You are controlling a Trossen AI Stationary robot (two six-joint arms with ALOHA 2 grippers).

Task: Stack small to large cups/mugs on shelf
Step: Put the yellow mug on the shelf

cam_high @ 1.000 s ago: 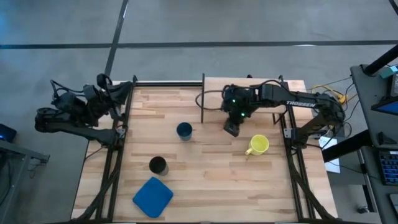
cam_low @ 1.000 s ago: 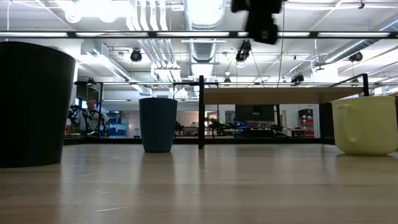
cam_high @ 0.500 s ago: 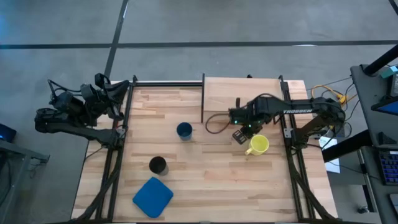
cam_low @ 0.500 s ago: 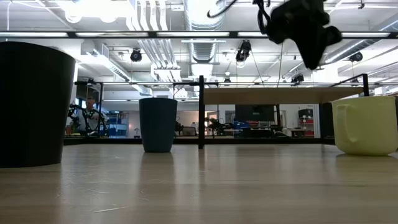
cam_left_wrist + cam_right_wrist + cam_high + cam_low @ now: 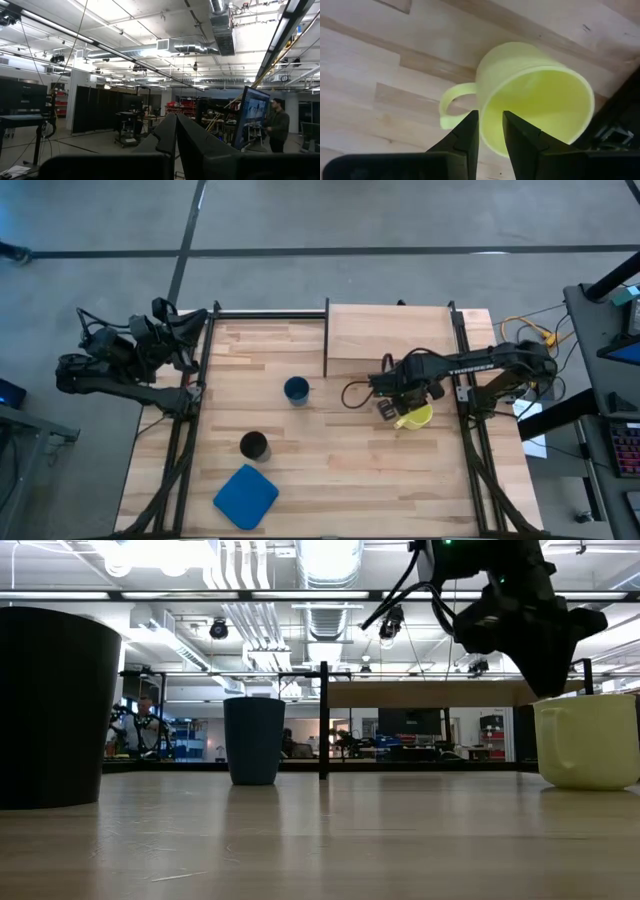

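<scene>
The yellow mug (image 5: 416, 415) stands upright on the table at the right, its handle (image 5: 451, 100) toward the table's left. My right gripper (image 5: 389, 409) is open, pointing down just above the mug's rim (image 5: 485, 120) at the handle side, one finger over the inside and one over the outside. In the low view its tips (image 5: 548, 690) are level with the mug's top (image 5: 588, 742). The dark blue cup (image 5: 296, 390) and the black cup (image 5: 254, 445) stand on the table. The shelf (image 5: 390, 330) is at the far right. My left gripper (image 5: 185, 330) is shut and parked at the far left (image 5: 175, 116).
A blue square cloth (image 5: 245, 495) lies at the near left. A thin dark upright (image 5: 326, 340) marks the shelf's left edge. Dark frame rails (image 5: 465, 395) run along the table's right side, close to the mug.
My right gripper has gone from beside the shelf's front edge toward the table's near and right side and down to the yellow mug's rim. The cups have stayed where they were.
</scene>
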